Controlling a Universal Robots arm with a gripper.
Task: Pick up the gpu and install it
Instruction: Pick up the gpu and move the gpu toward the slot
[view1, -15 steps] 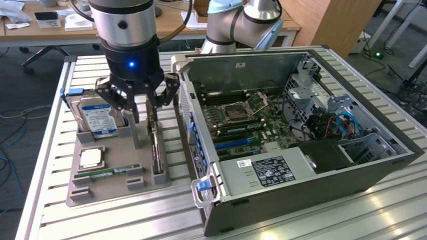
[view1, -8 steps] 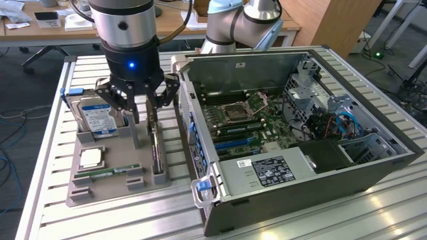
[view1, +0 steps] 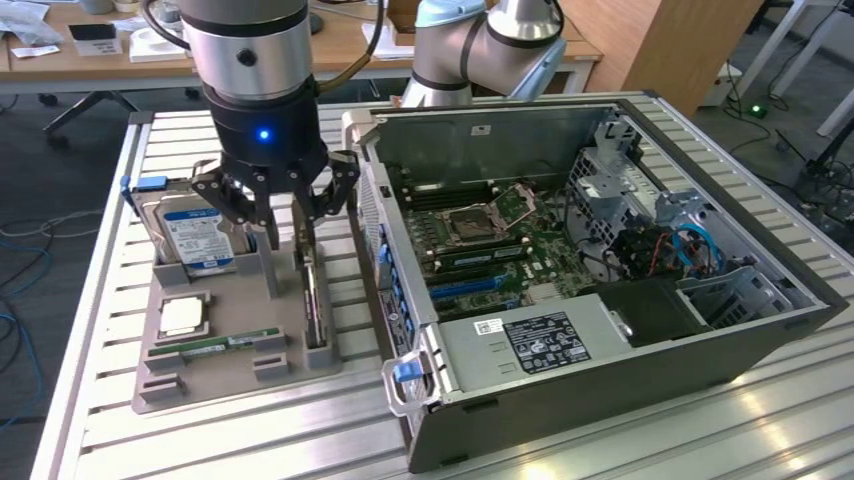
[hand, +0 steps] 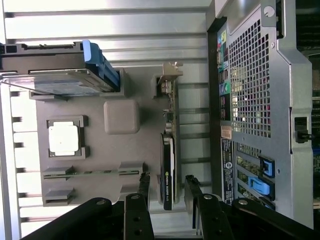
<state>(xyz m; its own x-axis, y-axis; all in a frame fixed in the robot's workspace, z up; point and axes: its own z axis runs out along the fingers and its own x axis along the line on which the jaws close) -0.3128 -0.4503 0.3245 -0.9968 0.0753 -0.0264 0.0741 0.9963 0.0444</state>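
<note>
The gpu (hand: 168, 167) stands on edge in a slot of the grey parts tray (hand: 95, 150), black shroud on one face and silver bracket at its far end. In the exterior view the gpu (view1: 315, 305) is a thin upright card at the tray's side nearest the computer case. My gripper (hand: 168, 189) is open, one finger on each side of the card with a gap to each face, touching nothing. It hangs over the tray in the exterior view, the gripper (view1: 291, 250) low over the card's top edge.
The open computer case (view1: 587, 250) lies at the exterior view's right, its rear panel (hand: 260, 100) close beside the tray. The tray also holds a hard drive with a blue label (view1: 194, 235), a processor (view1: 183, 315) and a memory stick (view1: 214, 345).
</note>
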